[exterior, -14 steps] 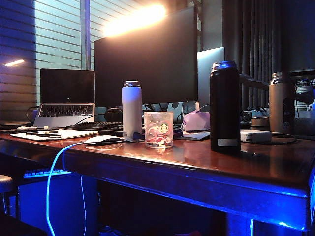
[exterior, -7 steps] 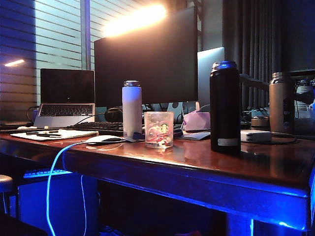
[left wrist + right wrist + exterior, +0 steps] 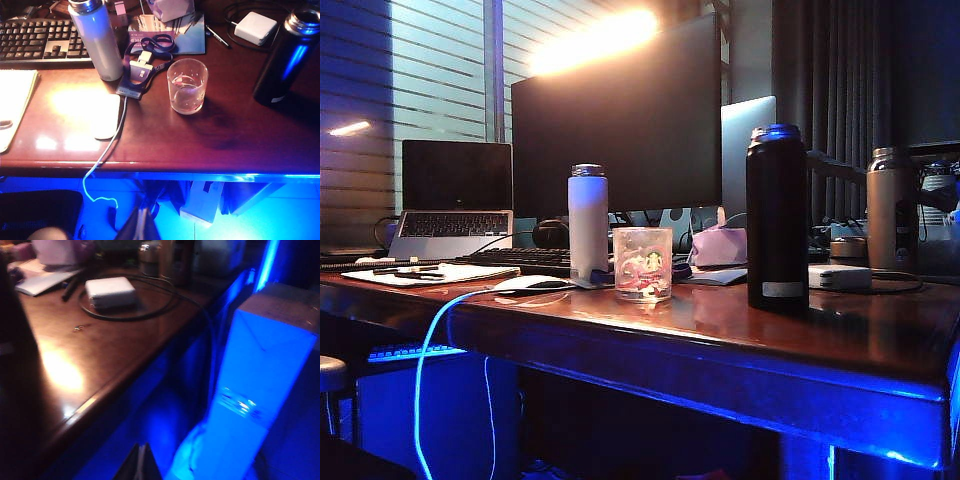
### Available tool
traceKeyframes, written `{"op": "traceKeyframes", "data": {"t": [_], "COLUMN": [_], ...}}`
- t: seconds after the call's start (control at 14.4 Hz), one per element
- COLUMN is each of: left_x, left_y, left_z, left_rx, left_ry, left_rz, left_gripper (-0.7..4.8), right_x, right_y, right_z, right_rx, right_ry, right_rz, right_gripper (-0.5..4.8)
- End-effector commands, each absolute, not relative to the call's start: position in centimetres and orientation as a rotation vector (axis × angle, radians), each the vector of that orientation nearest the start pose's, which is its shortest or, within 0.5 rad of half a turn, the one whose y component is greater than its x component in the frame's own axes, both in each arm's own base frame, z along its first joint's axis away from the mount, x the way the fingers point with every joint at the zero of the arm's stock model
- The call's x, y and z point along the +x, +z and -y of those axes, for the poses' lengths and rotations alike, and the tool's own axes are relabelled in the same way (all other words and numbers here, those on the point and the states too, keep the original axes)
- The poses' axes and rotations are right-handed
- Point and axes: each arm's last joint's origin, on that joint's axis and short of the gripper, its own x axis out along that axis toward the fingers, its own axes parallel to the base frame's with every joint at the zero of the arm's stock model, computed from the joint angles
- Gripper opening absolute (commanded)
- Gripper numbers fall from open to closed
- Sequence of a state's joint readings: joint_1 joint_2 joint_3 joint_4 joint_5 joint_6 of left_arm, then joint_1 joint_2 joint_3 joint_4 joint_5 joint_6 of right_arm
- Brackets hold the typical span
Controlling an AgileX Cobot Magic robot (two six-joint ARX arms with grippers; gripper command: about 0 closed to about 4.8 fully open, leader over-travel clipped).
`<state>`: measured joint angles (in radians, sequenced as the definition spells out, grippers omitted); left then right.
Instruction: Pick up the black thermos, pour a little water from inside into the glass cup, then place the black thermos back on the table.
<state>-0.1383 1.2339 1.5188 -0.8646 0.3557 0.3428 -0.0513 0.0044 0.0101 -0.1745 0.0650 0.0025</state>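
Glossy table [image 3: 740, 330], cylindrical black thermos [image 3: 777, 217]

Neither arm shows in the exterior view. The left gripper [image 3: 141, 226] appears only as dark fingertips at the edge of its own wrist view, the two tips drawn together into a narrow point with a thin pale seam between them (no gap to speak of), and nothing lies between them. It hangs in front of the desk edge, above the level of the top, pointing toward it. The right gripper [image 3: 139, 462] shows the same way in its wrist view: two dark tips pressed together, closed and empty, held low beside the desk's front edge, apart from it.
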Motion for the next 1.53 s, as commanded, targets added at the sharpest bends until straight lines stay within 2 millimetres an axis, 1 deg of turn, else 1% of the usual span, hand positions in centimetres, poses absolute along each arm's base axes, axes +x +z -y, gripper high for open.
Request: {"op": "traceKeyframes", "data": {"t": [0.07,0.9,1.04,1.11,1.18,1.25,1.32,1.39,1.46,1.53], "left_x": [22.6,22.6,23.0,22.9,22.9,22.4,21.9,21.5,20.9,20.1], "left_y": [43.0,43.0,43.3,43.4,43.5,43.5,43.1,42.3,41.2,39.9], "left_z": [4.2,4.2,4.0,3.8,3.5,3.3,2.9,2.5,2.2,1.8], "left_rx": [0.261,0.263,0.302,0.282,0.304,0.310,0.271,0.243,0.218,0.171], "left_ry": [-0.576,-0.575,-0.486,-0.405,-0.309,-0.280,-0.256,-0.261,-0.264,-0.242], "left_rz": [-0.480,-0.477,-0.440,-0.454,-0.456,-0.427,-0.335,-0.237,-0.158,-0.120], "left_gripper": [0.22,0.22,0.21,0.20,0.15,0.08,0.00,-0.03,-0.03,-0.03], "right_x": [9.6,9.6,9.6,9.6,9.6,9.6,9.6,9.6,9.6,9.6], "right_y": [14.9,14.9,14.9,14.9,14.9,14.9,14.9,14.9,14.9,14.9], "right_z": [0.7,0.6,0.6,0.6,0.6,0.6,0.6,0.6,0.6,0.6], "right_rx": [0.003,0.004,0.004,0.004,0.004,0.004,0.004,0.004,0.004,0.004], "right_ry": [-0.109,-0.095,-0.095,-0.095,-0.095,-0.095,-0.094,-0.095,-0.095,-0.095], "right_rz": [-0.166,-0.163,-0.163,-0.163,-0.163,-0.163,-0.163,-0.163,-0.163,-0.163], "right_gripper": [-0.01,-0.01,-0.01,-0.01,-0.01,-0.01,-0.01,-0.01,-0.01,-0.01]}}
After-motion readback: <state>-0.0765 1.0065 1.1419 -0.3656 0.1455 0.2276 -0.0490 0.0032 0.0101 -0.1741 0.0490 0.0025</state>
